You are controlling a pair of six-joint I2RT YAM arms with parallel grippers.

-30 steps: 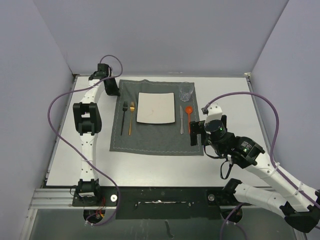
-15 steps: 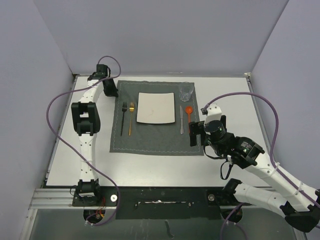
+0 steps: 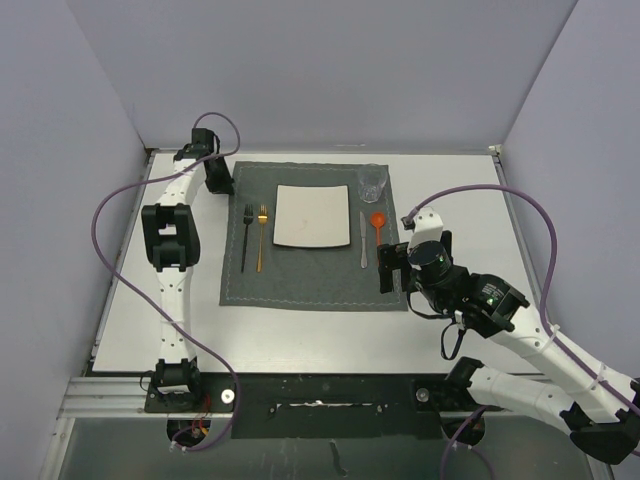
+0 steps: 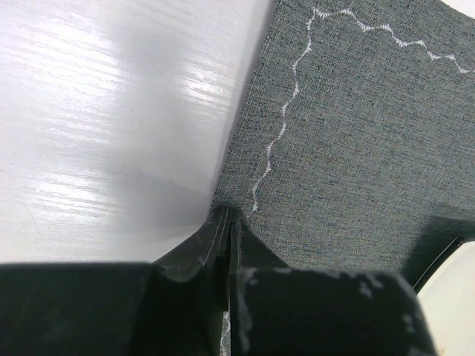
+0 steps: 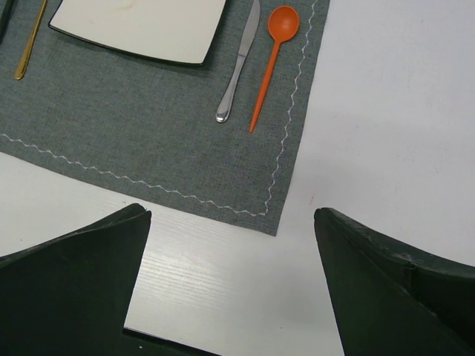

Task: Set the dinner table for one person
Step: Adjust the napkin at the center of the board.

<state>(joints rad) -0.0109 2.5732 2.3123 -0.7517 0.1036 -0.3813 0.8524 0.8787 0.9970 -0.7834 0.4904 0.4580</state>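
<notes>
The left tool has its fingers pressed together at the mat's far left corner, tips right at the cloth's edge; whether they pinch the cloth cannot be told. The right tool hangs with its fingers wide apart over the mat's near right corner, gripping nothing. The grey mat lies flat on the white table, which spreads under both arms. On the mat a square white plate sits in the middle. Left of it lie a black fork and a gold fork, right of it a knife and an orange spoon. A clear glass stands upright at the far right corner; its contents cannot be told.
</notes>
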